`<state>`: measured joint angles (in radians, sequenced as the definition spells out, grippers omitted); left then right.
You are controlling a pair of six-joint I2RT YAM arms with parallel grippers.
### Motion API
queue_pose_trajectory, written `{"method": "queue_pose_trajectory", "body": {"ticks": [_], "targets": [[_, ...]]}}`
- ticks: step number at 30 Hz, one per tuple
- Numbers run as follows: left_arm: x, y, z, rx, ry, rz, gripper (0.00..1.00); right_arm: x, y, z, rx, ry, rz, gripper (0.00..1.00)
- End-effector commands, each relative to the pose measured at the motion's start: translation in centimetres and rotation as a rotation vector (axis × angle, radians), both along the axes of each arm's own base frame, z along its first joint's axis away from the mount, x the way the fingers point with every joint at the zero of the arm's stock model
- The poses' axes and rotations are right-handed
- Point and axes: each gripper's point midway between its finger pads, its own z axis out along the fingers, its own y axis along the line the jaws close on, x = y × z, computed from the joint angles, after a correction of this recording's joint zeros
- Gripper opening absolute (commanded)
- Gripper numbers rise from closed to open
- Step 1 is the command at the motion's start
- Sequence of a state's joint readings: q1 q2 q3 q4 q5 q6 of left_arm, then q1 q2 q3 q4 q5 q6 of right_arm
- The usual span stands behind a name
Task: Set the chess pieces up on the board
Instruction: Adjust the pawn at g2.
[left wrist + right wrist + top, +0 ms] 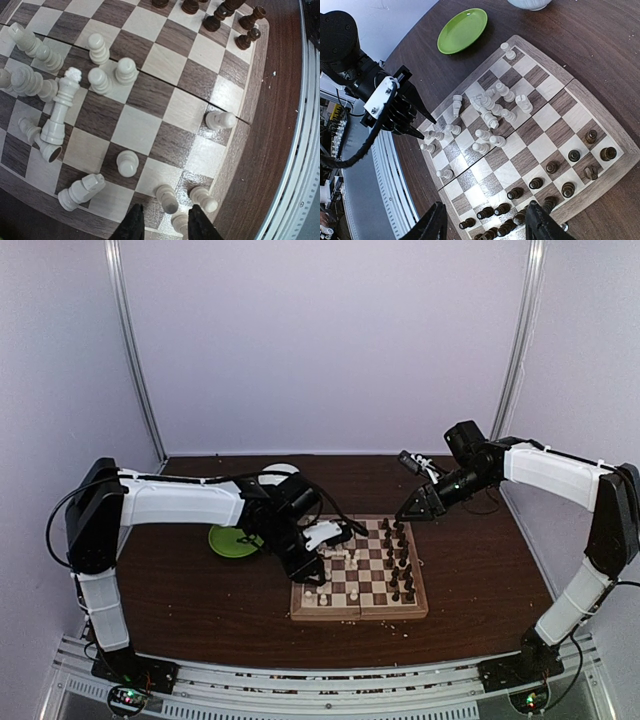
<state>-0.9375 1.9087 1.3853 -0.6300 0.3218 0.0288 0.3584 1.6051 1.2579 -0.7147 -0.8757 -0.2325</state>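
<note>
The board (358, 616) lies in the middle of the table. Cream-white chess pieces (100, 75) crowd its left half, several toppled, one tall piece (60, 110) on its side. Dark chess pieces (535, 183) stand along the right edge. My left gripper (165, 222) hovers low over the near left corner of the board, jaws apart. A white pawn (167, 198) stands just ahead of its tips and another (180, 222) between them, close to the right finger. My right gripper (486, 210) hangs open above the dark pieces, holding nothing.
A round green plate (232, 541) sits left of the board, behind my left arm. A white bowl (530, 4) stands at the back. Pale crumbs dot the brown table (470, 580) in front of the board.
</note>
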Motion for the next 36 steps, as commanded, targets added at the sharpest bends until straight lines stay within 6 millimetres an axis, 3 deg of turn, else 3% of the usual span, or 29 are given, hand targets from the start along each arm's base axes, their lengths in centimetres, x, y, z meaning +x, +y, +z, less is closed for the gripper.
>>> {"method": "queue_pose_trajectory", "body": {"ticks": [1, 19, 29, 36], "targets": [[-0.2, -0.7, 1.4, -0.024, -0.043, -0.013, 0.32, 0.6, 0.0, 0.5, 0.006, -0.009, 0.000, 0.53], [0.2, -0.8, -0.7, 0.047, -0.063, -0.003, 0.30, 0.6, 0.0, 0.6, 0.008, -0.008, 0.001, 0.53], [0.1, -1.6, -0.3, 0.026, -0.056, -0.015, 0.13, 0.6, 0.0, 0.5, 0.008, -0.005, 0.004, 0.52], [0.0, -2.3, -0.1, 0.015, -0.060, -0.024, 0.11, 0.5, 0.1, 0.4, 0.012, 0.001, 0.007, 0.52]]}}
